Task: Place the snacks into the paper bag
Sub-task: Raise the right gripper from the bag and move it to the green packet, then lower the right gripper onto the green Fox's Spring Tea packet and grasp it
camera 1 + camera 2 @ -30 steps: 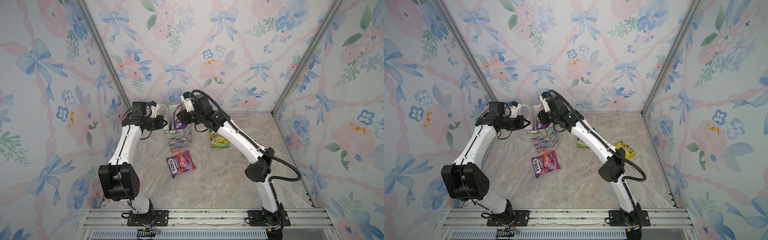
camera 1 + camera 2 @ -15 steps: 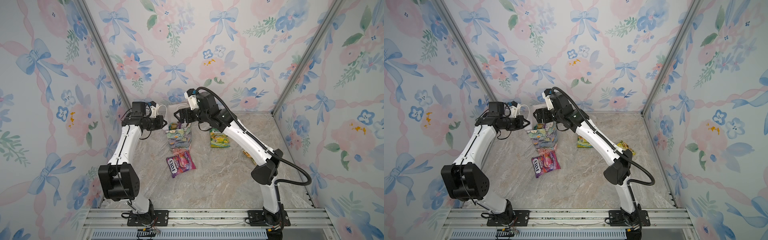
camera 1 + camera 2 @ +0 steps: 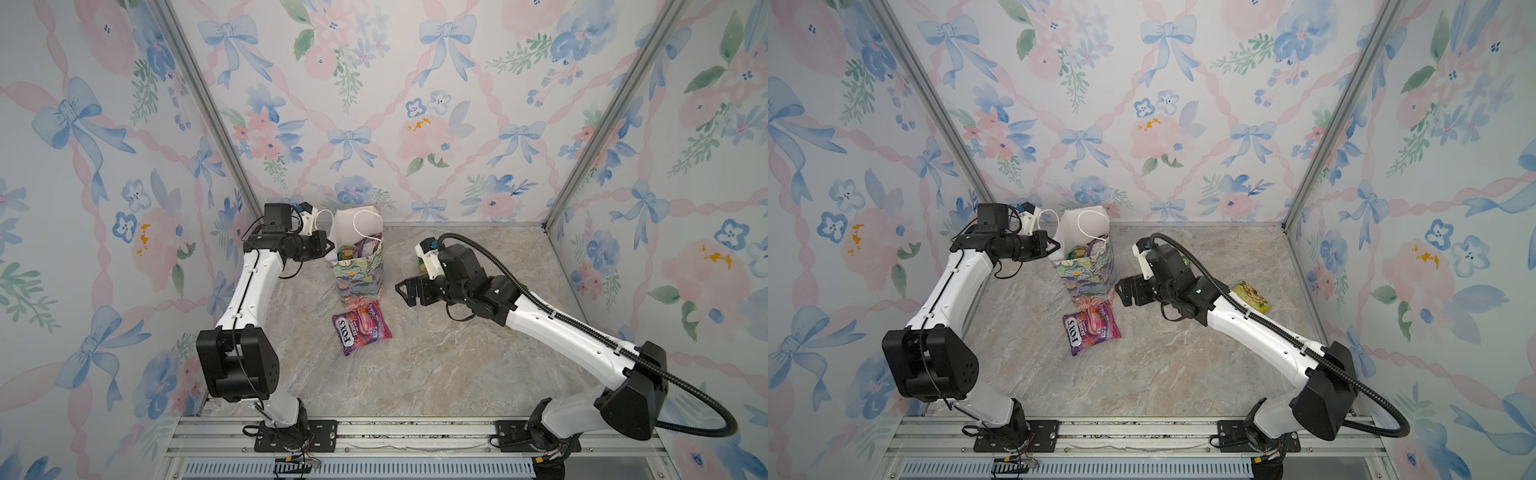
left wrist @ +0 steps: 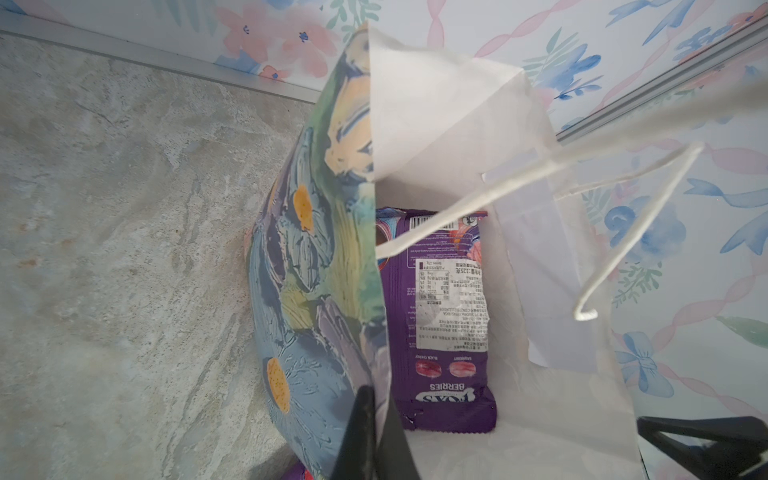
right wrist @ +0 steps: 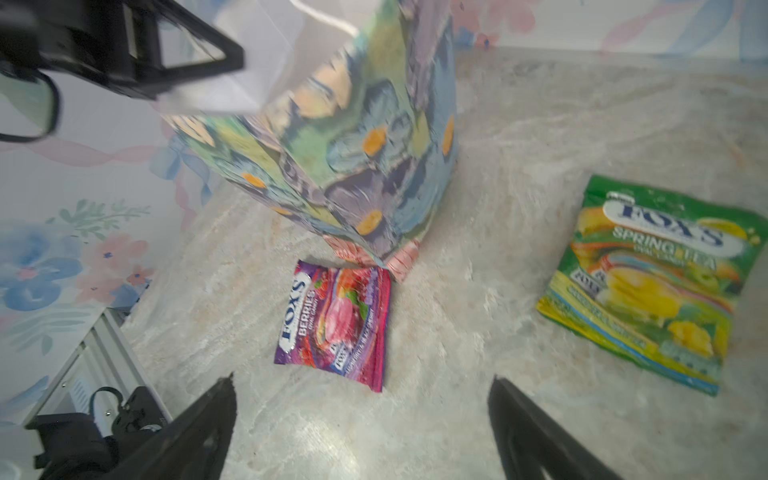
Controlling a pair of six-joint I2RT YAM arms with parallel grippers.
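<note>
Right fingers [image 3: 404, 291] have drawn back from over the paper bag [image 3: 359, 274], now spread wide and empty. Purple packet [image 4: 446, 316] lies inside. Left fingers [image 3: 328, 248] stay pinched on its rim. Berries packet [image 3: 361, 328] on the counter [image 3: 436, 365] just ahead of right fingers, green packet [image 5: 652, 282] beside them, yellow one beyond: three still to load.

"Can anything get down into the paper bag [image 3: 360, 272]?"
"From above, yes, though a cord handle [image 4: 478, 201] crosses the mouth and the left gripper [image 3: 331, 248] pinches one rim."
"And the table [image 3: 436, 365]?"
"Bare in front. A purple packet [image 3: 360, 328] lies right at the bag's foot; a green packet [image 5: 652, 278] lies apart."
</note>
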